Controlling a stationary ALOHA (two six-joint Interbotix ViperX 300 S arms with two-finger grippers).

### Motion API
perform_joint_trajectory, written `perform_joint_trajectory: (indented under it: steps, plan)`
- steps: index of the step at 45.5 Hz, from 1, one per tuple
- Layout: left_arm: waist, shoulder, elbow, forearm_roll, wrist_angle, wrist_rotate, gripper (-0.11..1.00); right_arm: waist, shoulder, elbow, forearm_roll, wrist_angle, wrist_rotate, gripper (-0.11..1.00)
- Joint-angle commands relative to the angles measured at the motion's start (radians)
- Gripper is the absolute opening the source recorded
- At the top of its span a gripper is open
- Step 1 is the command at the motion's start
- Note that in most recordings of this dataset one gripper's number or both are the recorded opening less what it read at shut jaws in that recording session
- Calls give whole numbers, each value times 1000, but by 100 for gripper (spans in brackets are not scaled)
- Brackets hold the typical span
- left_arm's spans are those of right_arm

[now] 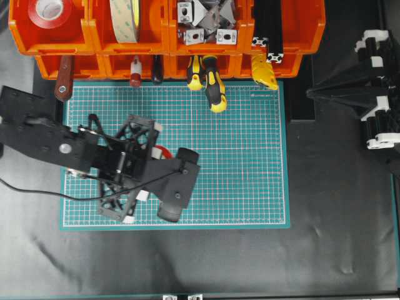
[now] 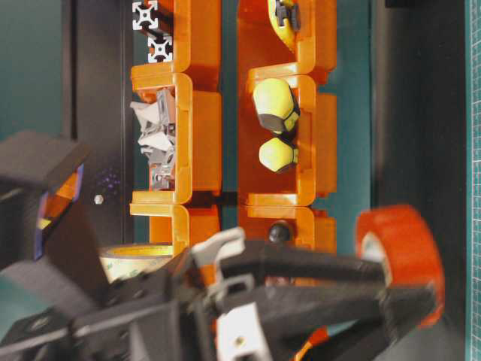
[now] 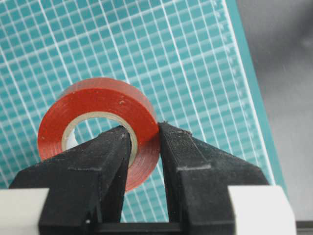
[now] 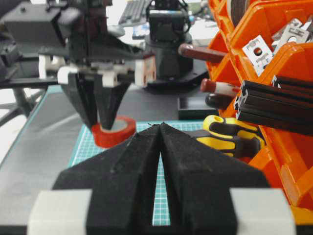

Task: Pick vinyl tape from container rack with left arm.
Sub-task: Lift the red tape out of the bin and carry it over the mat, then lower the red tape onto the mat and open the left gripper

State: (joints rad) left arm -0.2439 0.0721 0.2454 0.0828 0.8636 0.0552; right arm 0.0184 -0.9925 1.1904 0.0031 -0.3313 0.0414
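The red vinyl tape (image 3: pixel 98 98) is held over the green cutting mat (image 1: pixel 250 175), away from the orange container rack (image 1: pixel 94 37) at the back. My left gripper (image 3: pixel 145 128) is shut on the roll's wall, with one finger inside the ring and one outside. The roll is well above the mat, slightly tilted. It also shows in the table-level view (image 2: pixel 406 248) and in the right wrist view (image 4: pixel 115 132). In the overhead view only a red sliver (image 1: pixel 164 150) shows under the left arm. My right gripper (image 4: pixel 160 126) is shut and empty, parked at the right (image 1: pixel 310 92).
The rack holds a larger red tape roll (image 1: pixel 50 12), a cream tape roll (image 1: pixel 125 19), metal brackets (image 1: pixel 206 19) and black profiles (image 1: pixel 269 31). Yellow-black screwdriver handles (image 1: pixel 212 87) and a brown handle (image 1: pixel 64 78) stick out over the mat's far edge.
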Motion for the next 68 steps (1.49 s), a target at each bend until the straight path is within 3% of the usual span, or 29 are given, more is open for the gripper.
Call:
perform_joint_trajectory:
  steps: [1,24,26,34,38,47,51,54,63,68]
  plan:
    - [-5,-6,-23,2,-18,2,18,0,5,-35,2,-6,2,1]
    - [21,-18,18,2,-35,3,19,0,5,-35,2,-9,-2,1]
    - [21,-18,20,2,-41,0,26,0,5,-35,2,-11,-2,1]
    - [21,-18,23,2,-41,0,75,0,5,-35,2,-12,0,1]
    - [21,-20,25,2,-38,0,89,0,5,-37,2,-12,-2,1]
    - [21,-26,23,0,-31,0,90,0,5,-35,2,-14,-2,1]
    - [18,-28,18,0,-18,0,87,0,5,-35,2,-14,-2,1]
    - [12,-32,15,0,-11,2,77,0,5,-35,2,-14,-2,1]
    - [9,-51,14,0,-11,2,19,0,5,-35,2,-14,-3,1]
    - [17,-52,8,0,-11,3,-1,2,5,-37,2,-12,-3,1]
